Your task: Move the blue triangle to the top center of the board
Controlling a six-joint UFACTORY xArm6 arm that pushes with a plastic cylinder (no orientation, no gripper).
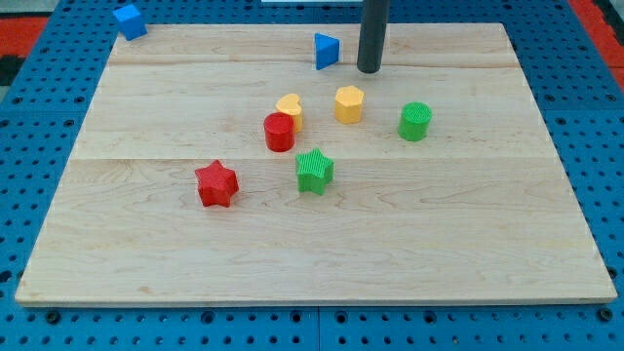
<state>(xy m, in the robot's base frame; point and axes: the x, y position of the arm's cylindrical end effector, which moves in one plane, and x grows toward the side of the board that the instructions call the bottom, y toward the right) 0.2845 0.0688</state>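
The blue triangle (pixel 327 50) stands near the top centre of the wooden board (pixel 146 224). My tip (pixel 369 70) rests on the board just to the right of the blue triangle, a small gap apart from it. The dark rod rises straight up out of the view's top.
A blue cube (pixel 129 20) sits on the board at the top left corner. A yellow heart (pixel 290 108), a red cylinder (pixel 279 132), a yellow hexagon (pixel 349 103), a green cylinder (pixel 414 121), a green star (pixel 314 171) and a red star (pixel 216 184) lie mid-board.
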